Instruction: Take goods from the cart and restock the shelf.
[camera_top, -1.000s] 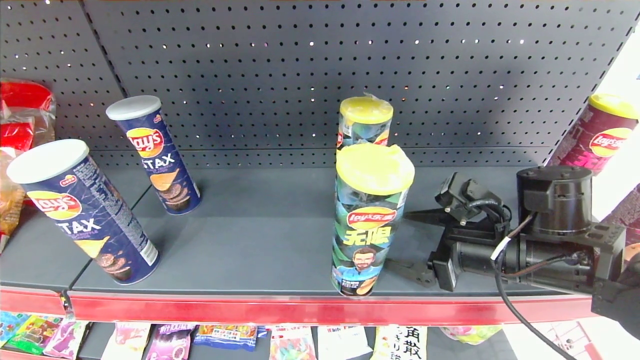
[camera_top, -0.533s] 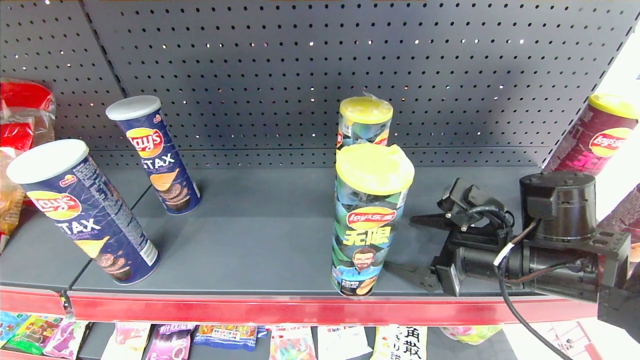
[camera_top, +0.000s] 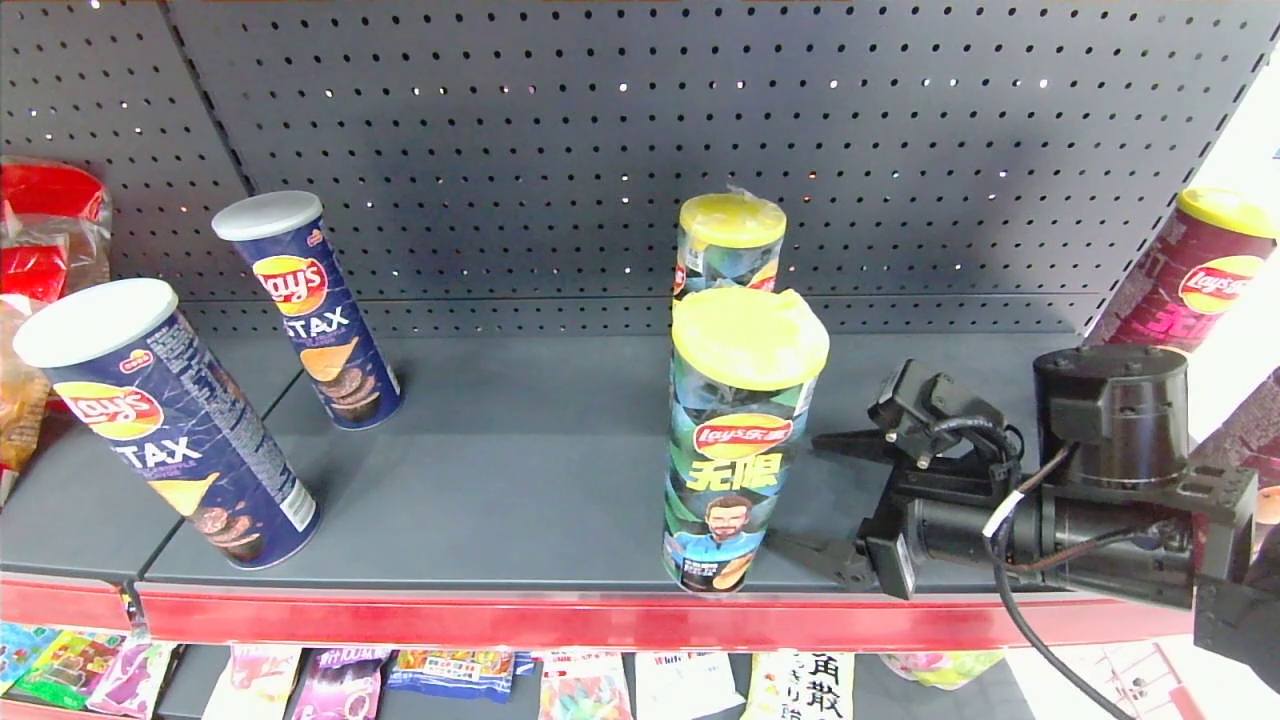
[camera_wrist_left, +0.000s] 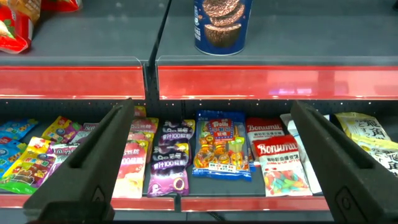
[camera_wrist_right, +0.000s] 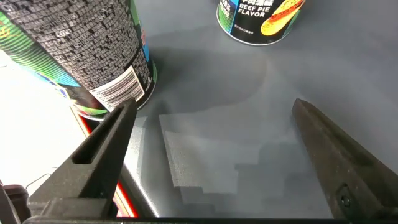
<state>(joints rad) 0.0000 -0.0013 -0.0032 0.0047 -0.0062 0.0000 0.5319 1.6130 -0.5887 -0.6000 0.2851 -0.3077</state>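
Green chip can (camera_top: 735, 470) with a yellow lid stands upright at the front edge of the grey shelf (camera_top: 520, 480), with a matching can (camera_top: 730, 245) right behind it. Right gripper (camera_top: 800, 490) sits just beside the front can, fingers spread wide, holding nothing. Left gripper (camera_wrist_left: 205, 155) is also spread and empty, facing snack packets (camera_wrist_left: 221, 146). Far blue can (camera_top: 310, 310) and near blue can (camera_top: 160, 420) stand well to the left.

Front can (camera_top: 740, 440) before rear can (camera_top: 730, 245), on shelf (camera_top: 520, 480)
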